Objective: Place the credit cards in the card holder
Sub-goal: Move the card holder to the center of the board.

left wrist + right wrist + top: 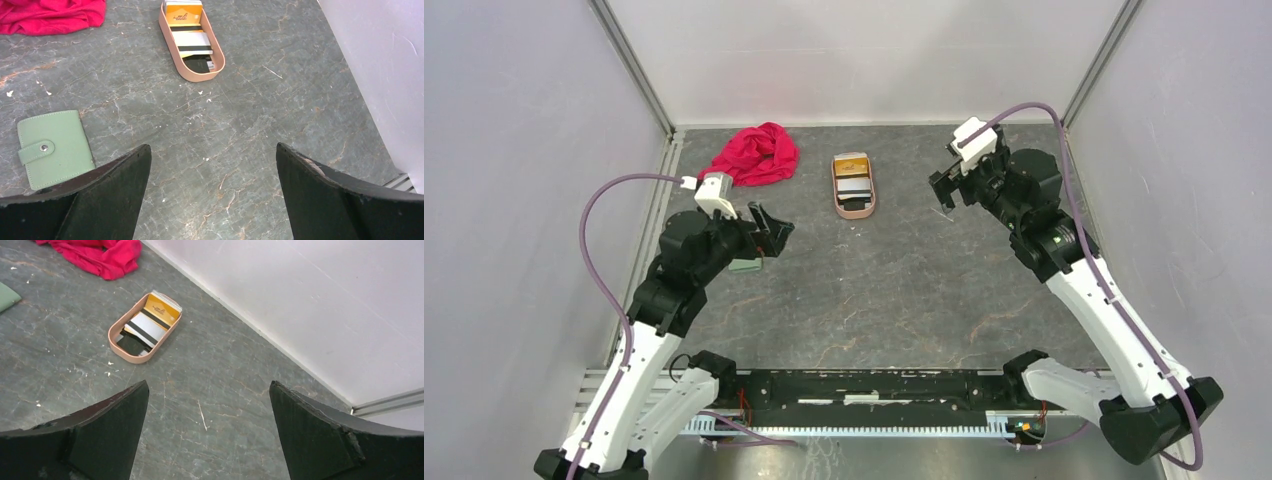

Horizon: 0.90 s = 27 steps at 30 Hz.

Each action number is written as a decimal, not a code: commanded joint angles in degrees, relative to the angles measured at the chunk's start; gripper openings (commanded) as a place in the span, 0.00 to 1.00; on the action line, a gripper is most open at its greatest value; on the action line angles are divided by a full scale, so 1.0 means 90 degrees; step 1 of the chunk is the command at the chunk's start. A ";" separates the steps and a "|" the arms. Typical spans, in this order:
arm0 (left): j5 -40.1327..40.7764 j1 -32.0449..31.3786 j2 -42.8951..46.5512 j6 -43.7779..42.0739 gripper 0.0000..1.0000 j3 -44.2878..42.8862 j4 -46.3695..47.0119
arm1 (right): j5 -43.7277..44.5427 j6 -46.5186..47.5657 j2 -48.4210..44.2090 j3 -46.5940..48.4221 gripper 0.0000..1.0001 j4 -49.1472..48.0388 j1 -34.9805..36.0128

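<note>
The credit cards lie stacked in a pinkish-tan oval tray at the back middle: an orange one, a white one with a dark stripe, a dark one. They also show in the left wrist view and the right wrist view. The sage-green card holder lies shut, its snap tab fastened, on the table at the left; in the top view it is mostly hidden under my left arm. My left gripper is open and empty above the table, right of the holder. My right gripper is open and empty, right of the tray.
A crumpled red cloth lies at the back left, near the tray. Grey walls and metal rails close the table at the back and both sides. Small white crumbs dot the dark stone surface.
</note>
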State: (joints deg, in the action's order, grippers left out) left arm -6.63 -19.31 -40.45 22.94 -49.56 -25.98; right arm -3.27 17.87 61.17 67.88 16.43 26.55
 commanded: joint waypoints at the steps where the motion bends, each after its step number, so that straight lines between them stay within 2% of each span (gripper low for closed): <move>1: -0.0009 0.0027 -0.0100 0.0125 1.00 -0.0136 0.0409 | -0.0408 0.0014 -0.0232 -0.0342 0.98 0.0073 -0.0277; 7: 0.0412 0.0406 -0.0883 0.0137 1.00 0.0326 0.0850 | -0.1604 0.0622 -0.0488 -0.1290 0.98 -0.0069 -0.0807; 12: 0.0352 0.1633 -0.2471 0.0010 1.00 0.0332 0.0953 | -0.2515 0.0647 -0.0576 -0.2318 0.98 -0.0658 -0.1374; 16: -0.0044 0.2517 -0.3925 -0.0226 0.98 -0.0093 0.1068 | -0.3263 0.0414 -0.0471 -0.2900 0.98 -0.1117 -0.1841; 21: 0.0292 0.2797 -0.5354 -0.0844 0.97 -0.0904 0.0893 | -0.3759 0.0337 -0.0159 -0.3209 0.98 -0.1281 -0.2227; 27: 0.0075 0.2915 -0.6105 -0.1345 0.94 -0.1415 0.0811 | -0.3992 0.0339 -0.0054 -0.3412 0.98 -0.1260 -0.2270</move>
State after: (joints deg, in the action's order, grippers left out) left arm -4.67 6.33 -93.19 17.12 -58.30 -19.27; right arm -35.42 21.28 60.64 38.09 8.16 6.24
